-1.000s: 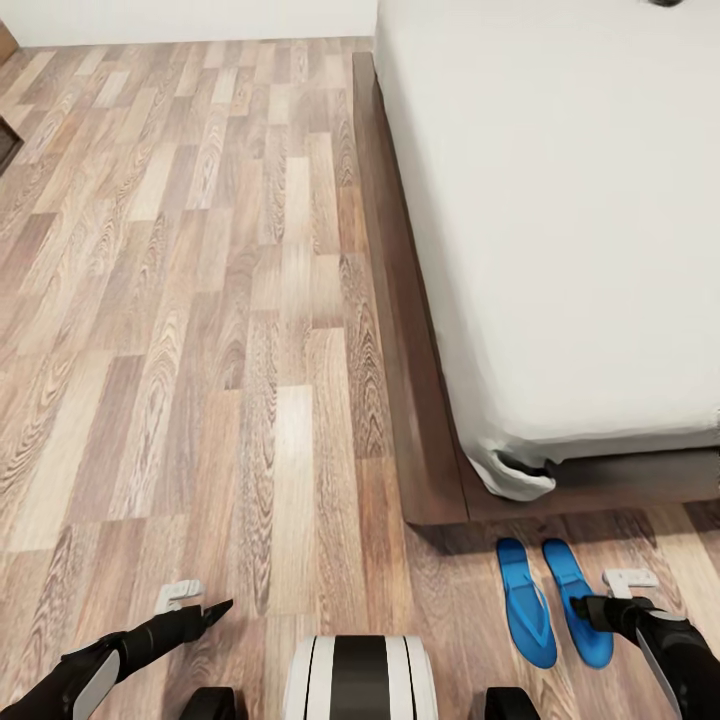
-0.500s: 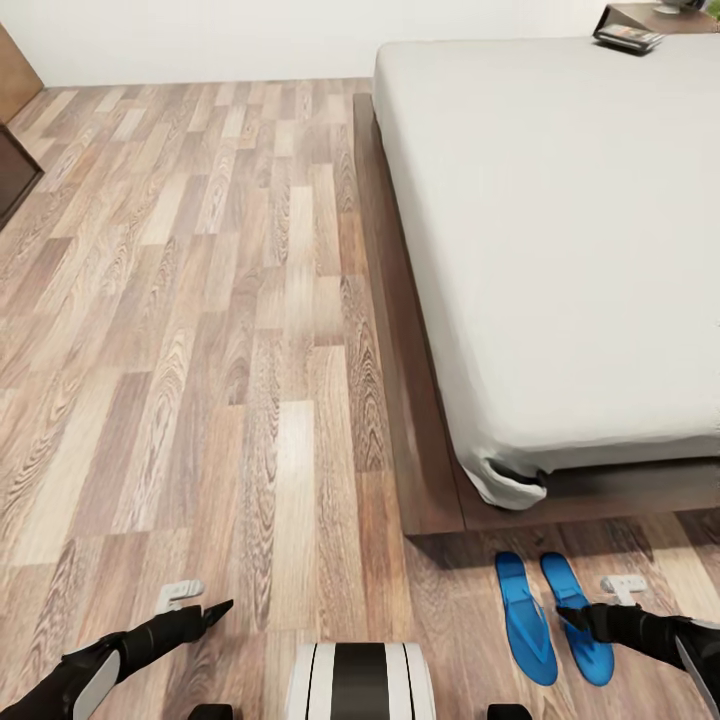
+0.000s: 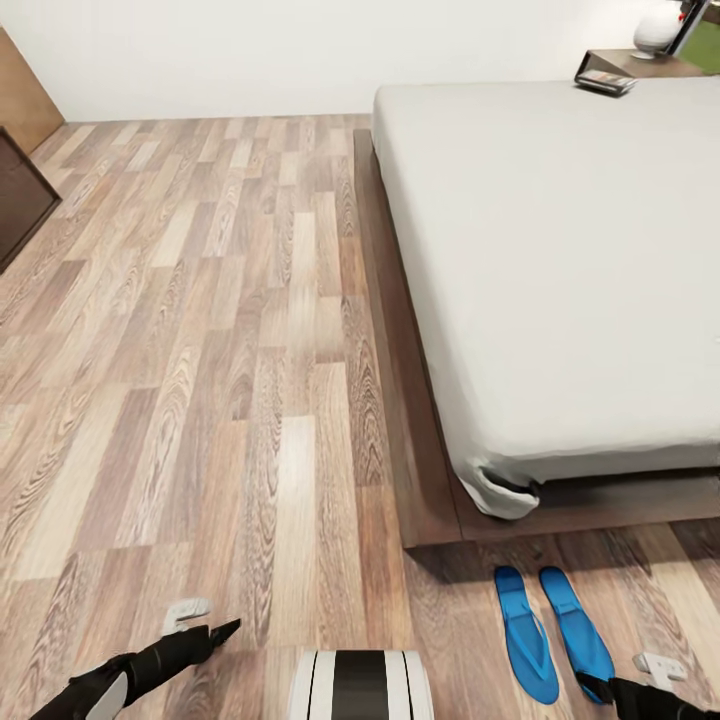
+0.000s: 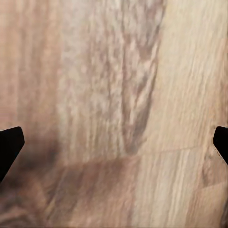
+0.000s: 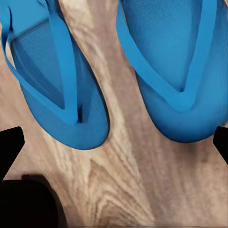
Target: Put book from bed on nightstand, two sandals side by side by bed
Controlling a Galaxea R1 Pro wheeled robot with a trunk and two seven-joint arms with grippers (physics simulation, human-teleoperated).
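Nearest, the right gripper (image 3: 600, 688) has drawn back toward the robot over the last second, leaving the 2 sandals (image 3: 553, 632) behind; its fingers (image 5: 10, 145) stand wide apart and hold nothing. The sandals lie flat on the wooden floor (image 3: 200, 350), side by side without touching, just off the near corner of the bed (image 3: 560, 280), so that part of the task looks done. The left gripper (image 3: 222, 632) hangs low over bare floor, fingers spread and empty. The head view has lifted, bringing the far end of the bed into sight: the book (image 3: 605, 82) appears to lie on the far edge of the bed, in front of the nightstand (image 3: 640, 66) at the far right.
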